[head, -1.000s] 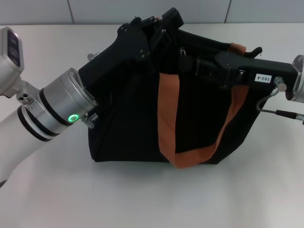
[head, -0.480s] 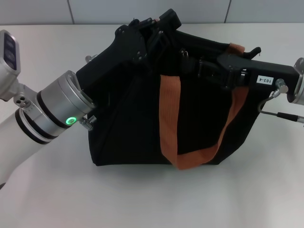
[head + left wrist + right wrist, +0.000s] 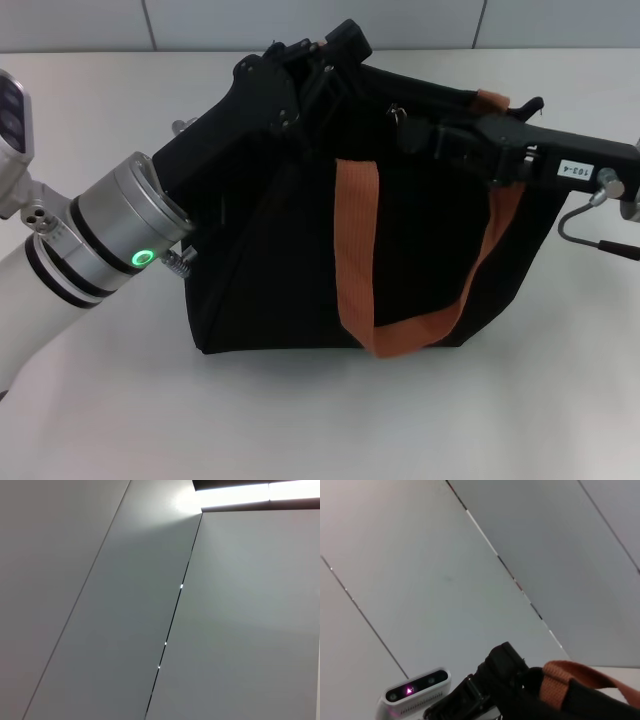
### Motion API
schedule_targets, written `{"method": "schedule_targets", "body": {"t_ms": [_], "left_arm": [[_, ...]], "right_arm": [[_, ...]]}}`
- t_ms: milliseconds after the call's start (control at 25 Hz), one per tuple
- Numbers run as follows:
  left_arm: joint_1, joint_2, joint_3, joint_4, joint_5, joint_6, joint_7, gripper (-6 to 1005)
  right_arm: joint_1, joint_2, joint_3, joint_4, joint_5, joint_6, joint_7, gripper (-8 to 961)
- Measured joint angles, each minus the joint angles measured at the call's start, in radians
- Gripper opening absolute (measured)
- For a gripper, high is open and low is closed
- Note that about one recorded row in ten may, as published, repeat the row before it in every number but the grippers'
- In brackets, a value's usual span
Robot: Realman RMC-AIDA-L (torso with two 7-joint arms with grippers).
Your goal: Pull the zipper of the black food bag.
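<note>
Zipper (image 3: 399, 114) seemingly dragged rightward, right gripper (image 3: 425, 138) retreating

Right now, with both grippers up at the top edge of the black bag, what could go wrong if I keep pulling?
1. The right gripper sits by the small zipper; its grip isn't visible, so it may slip off.
2. The left gripper braces the black food bag at its top left corner; the soft fabric could slide or tip.
3. The orange strap hangs near the right gripper and might snag.
</note>
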Motion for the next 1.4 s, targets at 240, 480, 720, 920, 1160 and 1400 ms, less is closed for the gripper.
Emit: {"method": "schedule_targets", "body": {"t_ms": [240,480,720,920,1160,1400], "left_arm": [[0.002,0.0,0.0,0.004,-0.004,0.0,0.0,18],[0.002,0.001,0.0,0.008,-0.007,0.0,0.0,18],[0.003,0.001,-0.01,0.009,-0.008,-0.001,0.0,18],[0.005,0.002,-0.025,0.012,-0.008,-0.008,0.0,18],[0.005,0.003,-0.03,0.013,-0.009,-0.008,0.0,18],[0.008,0.003,-0.042,0.021,-0.009,-0.009,0.0,17]], "right_arm": [[-0.008,-0.001,0.018,0.003,-0.002,-0.003,0.0,-1],[-0.012,-0.002,0.039,0.009,-0.008,-0.001,0.001,-1],[-0.025,-0.003,0.064,0.009,-0.01,-0.004,0.002,-1],[-0.033,-0.003,0.071,0.01,-0.011,-0.005,0.003,-1],[-0.037,-0.004,0.072,0.011,-0.011,-0.007,0.004,-1],[-0.047,-0.005,0.097,0.011,-0.016,-0.031,0.004,-1]]}}
